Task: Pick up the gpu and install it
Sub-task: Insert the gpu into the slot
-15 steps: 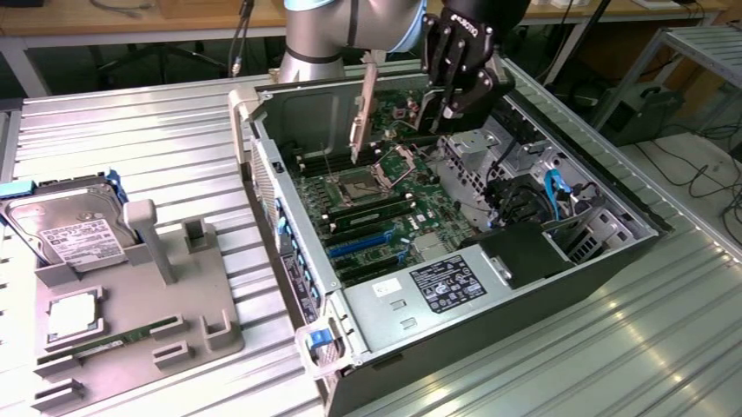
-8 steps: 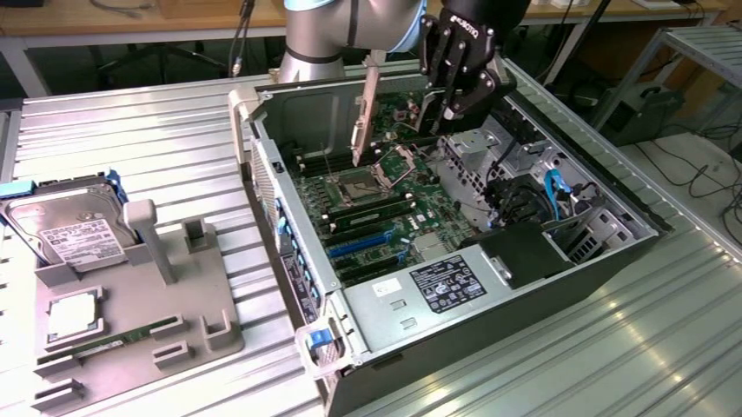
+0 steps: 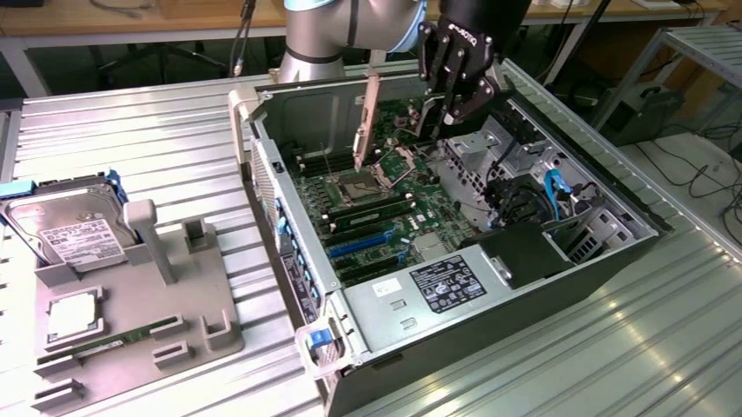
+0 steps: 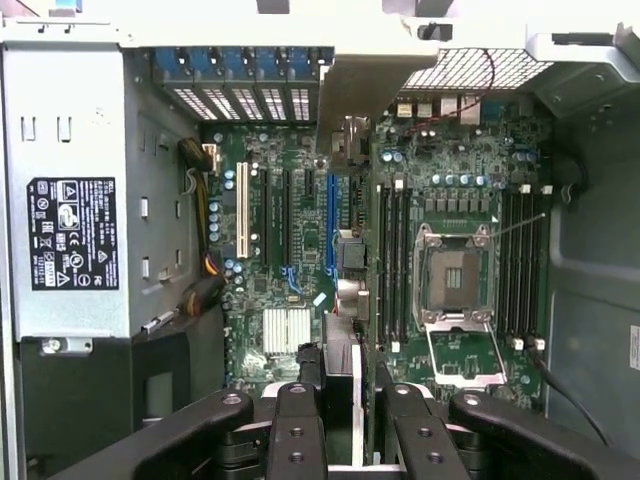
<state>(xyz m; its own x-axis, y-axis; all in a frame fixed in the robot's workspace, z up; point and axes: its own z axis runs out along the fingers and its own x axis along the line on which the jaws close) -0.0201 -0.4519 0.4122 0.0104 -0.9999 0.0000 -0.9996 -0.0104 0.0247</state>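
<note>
My gripper (image 3: 447, 111) hangs over the far end of the open computer case (image 3: 290, 261) and is shut on the gpu (image 3: 368, 117). The card is held on edge above the motherboard (image 3: 388, 217), with its silvery end bracket pointing down toward the case's rear wall. In the wrist view the gpu (image 4: 350, 100) runs as a dark edge from between my fingers (image 4: 297, 420) out to its grey bracket. It lies roughly in line with the blue slot (image 4: 330, 215) below. My gripper (image 4: 348, 368) clamps it from both sides.
An open CPU socket (image 3: 365, 184) and RAM slots lie beside the card's line. The power supply (image 3: 447, 282) fills the case's near end and the drive cage (image 3: 557, 234) sits on the exterior view's right. A grey tray (image 3: 139, 321) on the left holds a hard drive (image 3: 69, 234), a CPU (image 3: 72, 314) and a RAM stick (image 3: 110, 343).
</note>
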